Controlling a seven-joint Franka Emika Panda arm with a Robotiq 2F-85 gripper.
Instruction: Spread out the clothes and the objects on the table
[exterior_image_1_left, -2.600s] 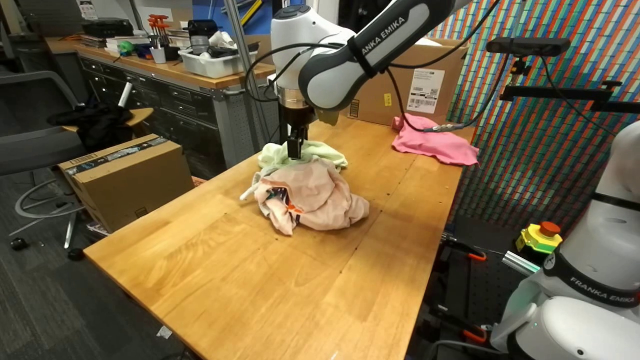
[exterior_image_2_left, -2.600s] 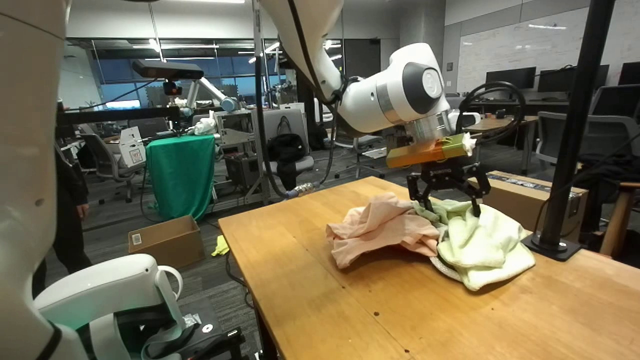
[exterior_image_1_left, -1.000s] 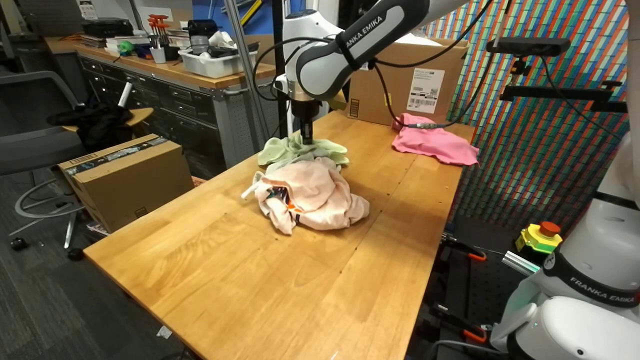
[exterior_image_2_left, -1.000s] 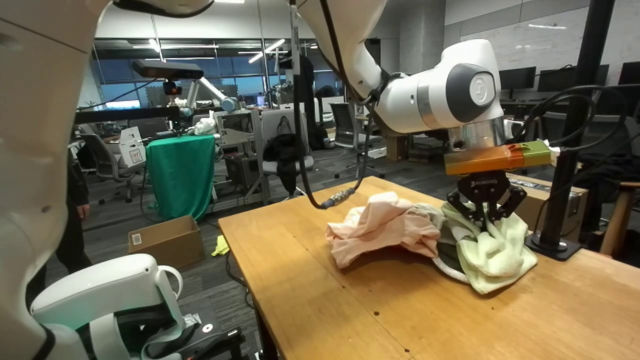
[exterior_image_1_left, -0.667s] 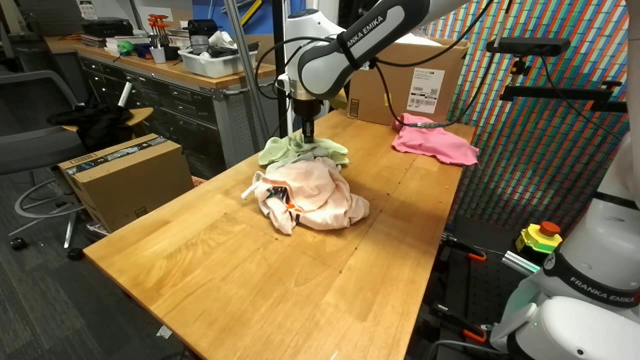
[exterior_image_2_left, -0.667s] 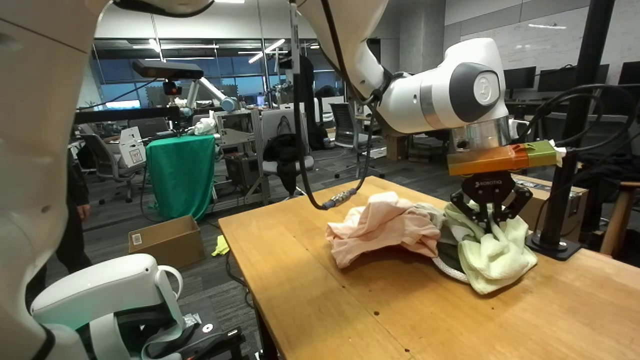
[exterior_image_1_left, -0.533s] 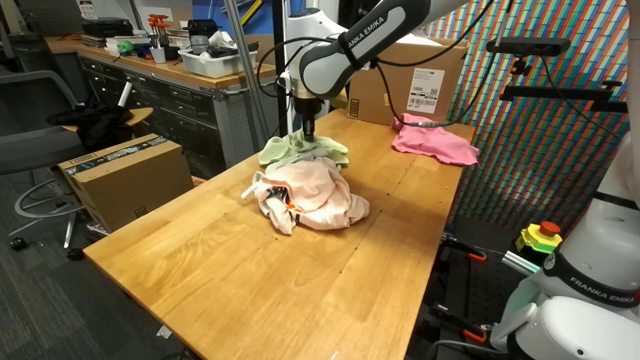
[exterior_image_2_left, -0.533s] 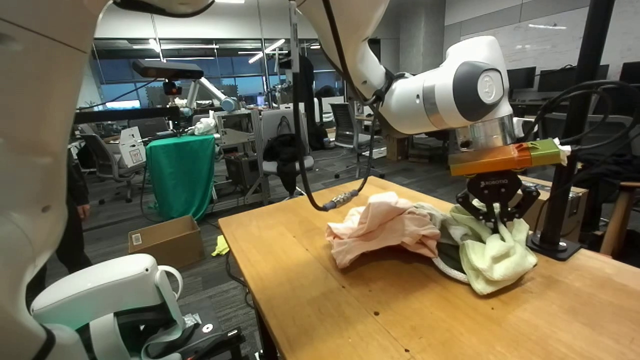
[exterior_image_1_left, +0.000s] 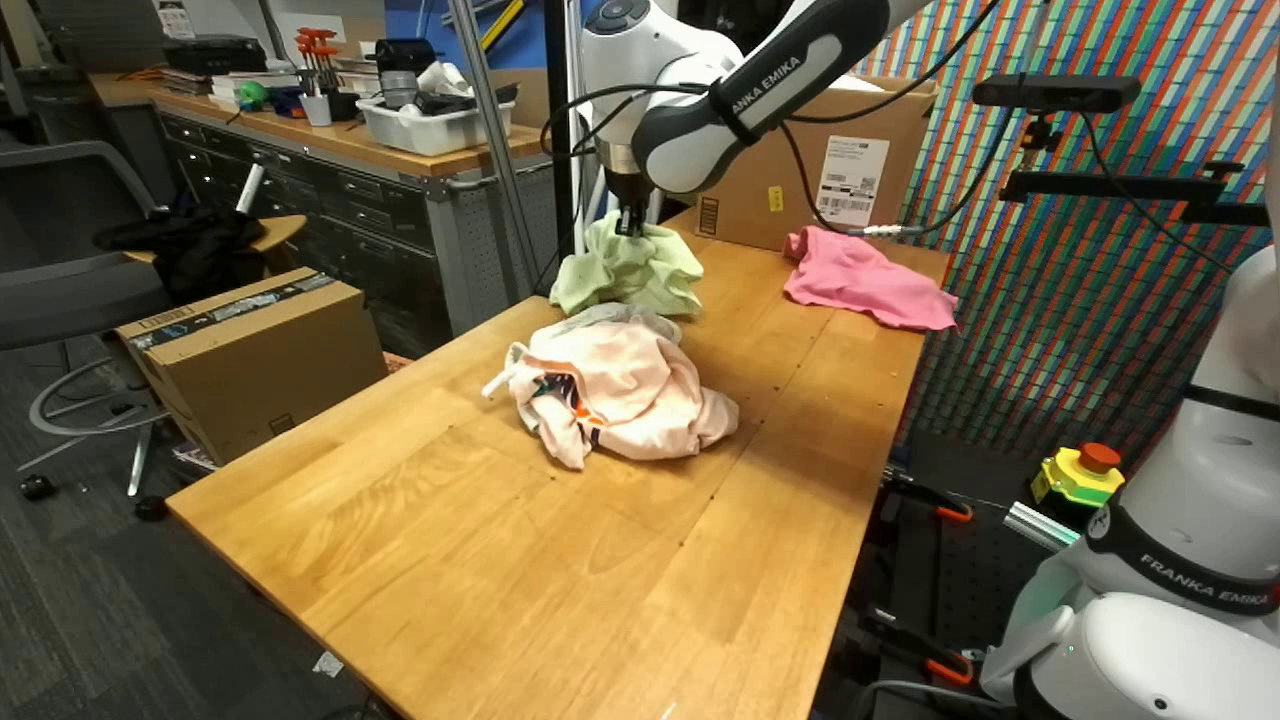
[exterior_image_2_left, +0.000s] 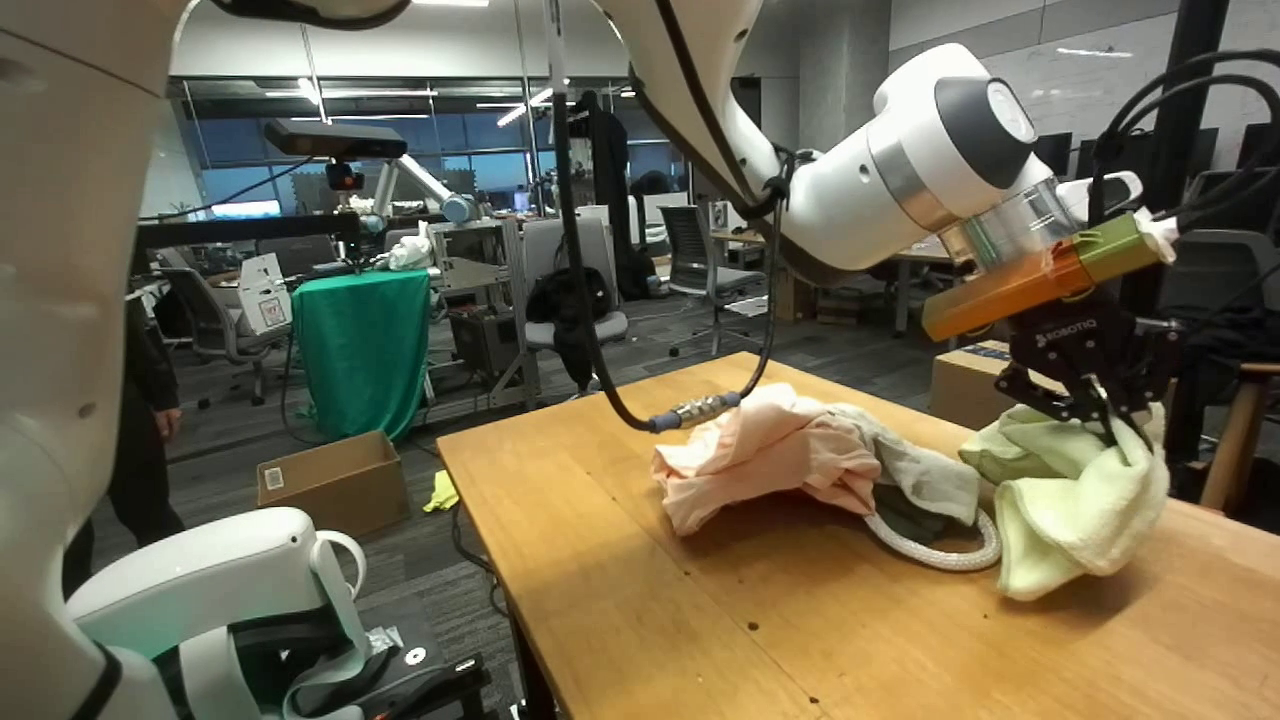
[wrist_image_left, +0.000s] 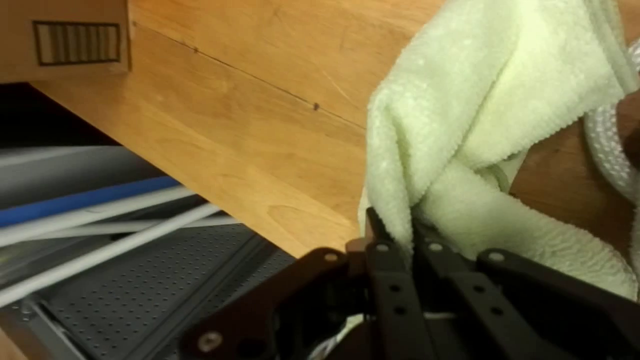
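My gripper (exterior_image_2_left: 1120, 428) is shut on the light green cloth (exterior_image_2_left: 1085, 500), tilted, near the table's far side in an exterior view. In the wrist view a fold of that cloth is pinched between the fingers (wrist_image_left: 395, 295). The cloth hangs bunched, its lower part at or just above the table (exterior_image_1_left: 500, 560). Beside it lies a crumpled peach cloth (exterior_image_1_left: 640, 390) with a dark and orange print. A grey-green cloth (exterior_image_2_left: 925, 480) pokes out from that pile, along with a looped white rope (exterior_image_2_left: 935, 558). Farther off lies a pink cloth (exterior_image_1_left: 865, 280). Anything beneath the pile is hidden.
A large cardboard box (exterior_image_1_left: 780, 200) stands at the table's end, behind the pink cloth. Close by the gripper rises a dark pole (exterior_image_2_left: 1190, 250). The arm's cable connector (exterior_image_2_left: 695, 410) hangs in front of the peach cloth in that exterior view.
The open gripper closed on the green cloth. It has since lifted and pulled it away from the peach cloth, tilting, and uncovered the grey-green cloth and more rope.
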